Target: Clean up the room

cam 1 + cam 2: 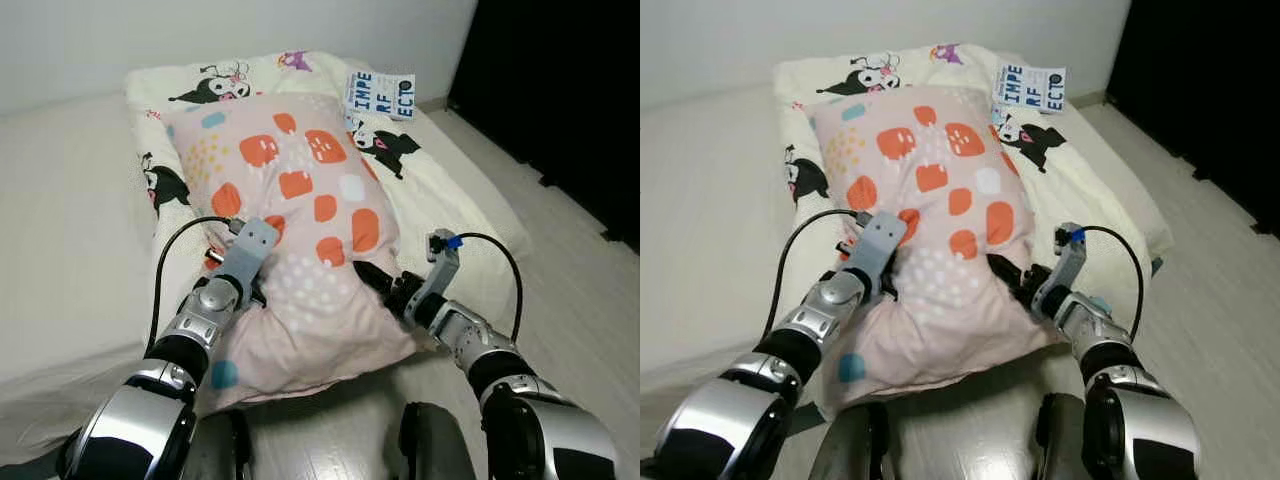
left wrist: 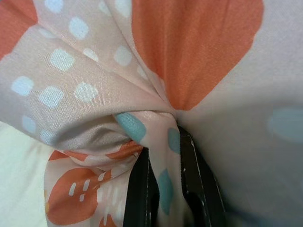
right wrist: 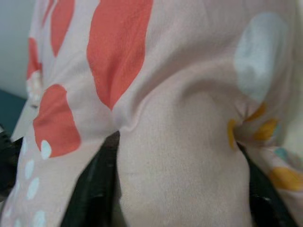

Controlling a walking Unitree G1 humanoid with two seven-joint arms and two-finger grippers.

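You have the pink pillow with orange, white and teal blotches (image 1: 300, 220) gripped at its left and right sides by both tools, and it lies lengthwise on the cream cartoon-print quilt (image 1: 420, 170) spread over the bed (image 1: 70, 220).

Left tool (image 2: 163, 189): the two black fingers are clamped together on a gathered fold of pillowcase at the left side, about midway along. Only cloth is between them, with no filling, so judge this hold as thin.

Right tool (image 1: 385, 285): the fingers stand apart around a thick bulge of the pillow's right edge, fabric and filling pressed between them. This hold looks the sounder of the two.

To set the pillow down tidily, move both arms together and level; uneven travel would load the left pinch and the cloth could slip out. Keep the pillow's long axis in line with the quilt and avoid dragging it, as the quilt beneath would likely bunch.

A white card with blue lettering (image 1: 382, 95) lies at the far right of the quilt, well apart from both tools.
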